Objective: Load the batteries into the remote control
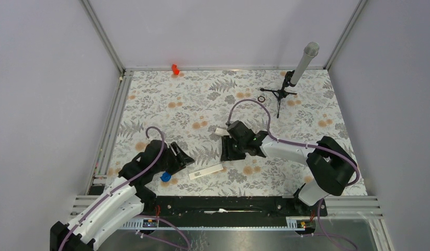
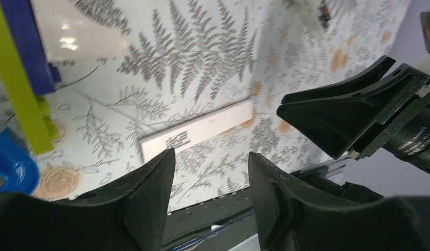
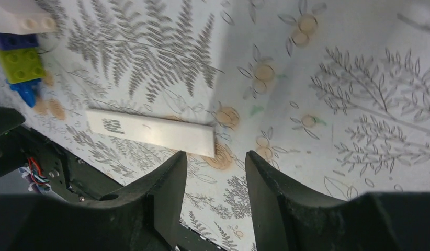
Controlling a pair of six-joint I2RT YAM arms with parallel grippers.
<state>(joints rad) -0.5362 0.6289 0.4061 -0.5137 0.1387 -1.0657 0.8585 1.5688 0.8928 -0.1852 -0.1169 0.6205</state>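
Remote (image 1: 206,171): tabletop (image 1: 307,112), six o'clock. Step: approach. Left claw (image 2: 212,162), right claw (image 3: 215,157): both apart, empty (batteries unseen). Next: locate batteries, pinch finely.

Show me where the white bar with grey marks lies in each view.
Top external: white bar at low centre.
Left wrist: bar at centre, tilted.
Right wrist: bar left of centre.
Shared landmark: blue toy piece, beyond the bar's marked end.

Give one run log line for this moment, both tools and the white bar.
left tool: open, empty | right tool: open, empty | white bar: lies flat, untouched
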